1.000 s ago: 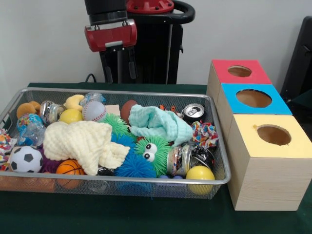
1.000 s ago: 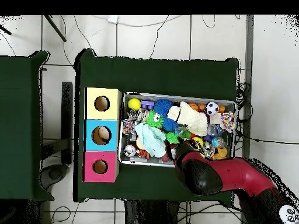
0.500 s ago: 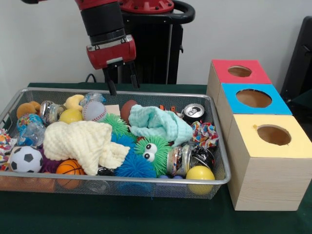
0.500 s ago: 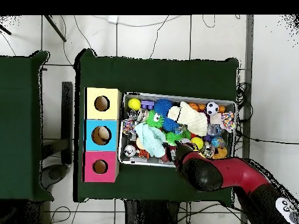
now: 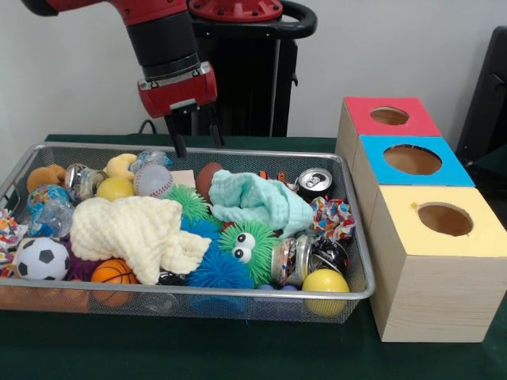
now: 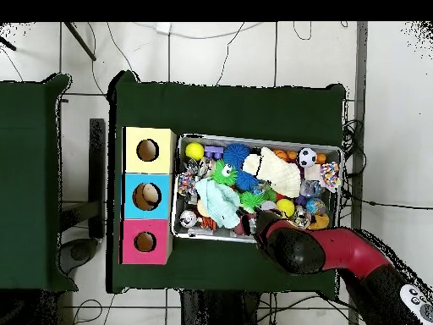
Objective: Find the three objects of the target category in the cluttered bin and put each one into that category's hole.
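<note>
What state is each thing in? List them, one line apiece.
hand: open, empty, above the bin's far edge.
wire bin: full, cluttered.
yellow cloth: crumpled over toys.
teal cloth: bunched up.
can: standing upright, its opened top facing up.
red box: hole empty as far as seen.
blue box: hole open.
yellow box: hole open.
</note>
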